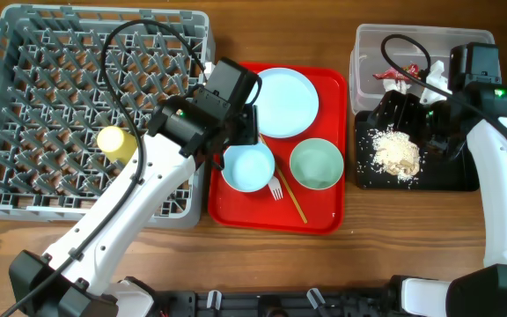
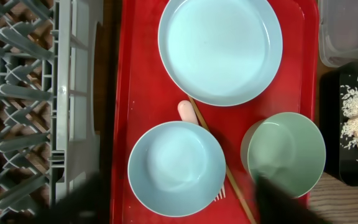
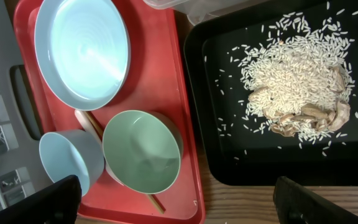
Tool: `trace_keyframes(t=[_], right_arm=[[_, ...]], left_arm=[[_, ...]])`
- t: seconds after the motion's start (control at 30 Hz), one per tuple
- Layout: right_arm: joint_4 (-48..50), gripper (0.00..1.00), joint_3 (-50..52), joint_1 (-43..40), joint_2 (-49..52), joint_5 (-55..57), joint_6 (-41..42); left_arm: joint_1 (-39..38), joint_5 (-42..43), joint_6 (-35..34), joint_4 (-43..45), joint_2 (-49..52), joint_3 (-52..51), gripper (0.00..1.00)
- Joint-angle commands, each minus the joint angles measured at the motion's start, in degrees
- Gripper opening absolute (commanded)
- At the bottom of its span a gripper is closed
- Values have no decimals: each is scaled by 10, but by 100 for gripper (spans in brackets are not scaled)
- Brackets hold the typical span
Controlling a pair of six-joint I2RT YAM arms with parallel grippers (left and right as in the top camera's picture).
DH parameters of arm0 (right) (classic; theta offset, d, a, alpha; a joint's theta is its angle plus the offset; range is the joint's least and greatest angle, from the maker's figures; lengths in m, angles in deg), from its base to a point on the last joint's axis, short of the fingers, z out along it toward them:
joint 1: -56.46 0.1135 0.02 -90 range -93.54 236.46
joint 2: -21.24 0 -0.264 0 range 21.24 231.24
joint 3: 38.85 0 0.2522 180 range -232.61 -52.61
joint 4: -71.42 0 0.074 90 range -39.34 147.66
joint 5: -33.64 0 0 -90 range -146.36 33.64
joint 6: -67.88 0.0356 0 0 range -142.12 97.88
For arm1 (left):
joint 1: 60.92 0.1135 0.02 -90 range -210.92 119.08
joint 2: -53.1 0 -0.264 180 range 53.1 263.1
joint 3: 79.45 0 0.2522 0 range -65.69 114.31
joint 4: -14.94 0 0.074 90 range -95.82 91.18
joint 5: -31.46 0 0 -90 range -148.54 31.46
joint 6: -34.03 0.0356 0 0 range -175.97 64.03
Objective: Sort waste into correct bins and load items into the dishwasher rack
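Pale blue round bowl [image 2: 176, 168] under the spread-open left pincer [image 2: 180, 204]: closing may snag thin wooden chopsticks [image 2: 230, 177] at its three o'clock.

We see a grey rack [image 1: 77, 12] with a criss-cross lattice pattern, and against it a plain yellow cup [image 1: 113, 141]. The serving tray [image 1: 236, 207] is bright red. The plate [image 3: 82, 50] reads white with a pale blue cast and faint concentric rings. One bowl [image 2: 176, 168] is pale blue and the other bowl [image 2: 286, 152] is pale green. The fork [image 1: 276, 188] is white and the chopsticks [image 1: 296, 204] are light wood-brown. The tub [image 1: 368, 40] is clear and the wrapper [image 1: 393, 76] is red and white. The black tray [image 3: 229, 143] is speckled with pale beige scraps [image 3: 297, 74]. The table [image 1: 368, 264] shows brown wood grain.
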State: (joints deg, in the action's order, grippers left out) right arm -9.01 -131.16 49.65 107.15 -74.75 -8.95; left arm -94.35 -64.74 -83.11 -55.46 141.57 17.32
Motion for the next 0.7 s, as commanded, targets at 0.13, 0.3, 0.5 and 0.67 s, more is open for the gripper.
trace_keyframes(t=[0.13,0.3,0.5,0.67], right_arm=[[-1,100,-14,-1,-9,-9,5],[-1,100,-14,-1,-9,-9,5],[-1,100,-14,-1,-9,-9,5],[-1,100,-14,-1,-9,-9,4]], left_arm=[[-10,-7,-21,-17,5,6,73],[-59,-20,-23,-29,24,-17,71],[-144,-131,-23,-17,84,-40,71],[-185,-140,-21,-2,151,-43,70]])
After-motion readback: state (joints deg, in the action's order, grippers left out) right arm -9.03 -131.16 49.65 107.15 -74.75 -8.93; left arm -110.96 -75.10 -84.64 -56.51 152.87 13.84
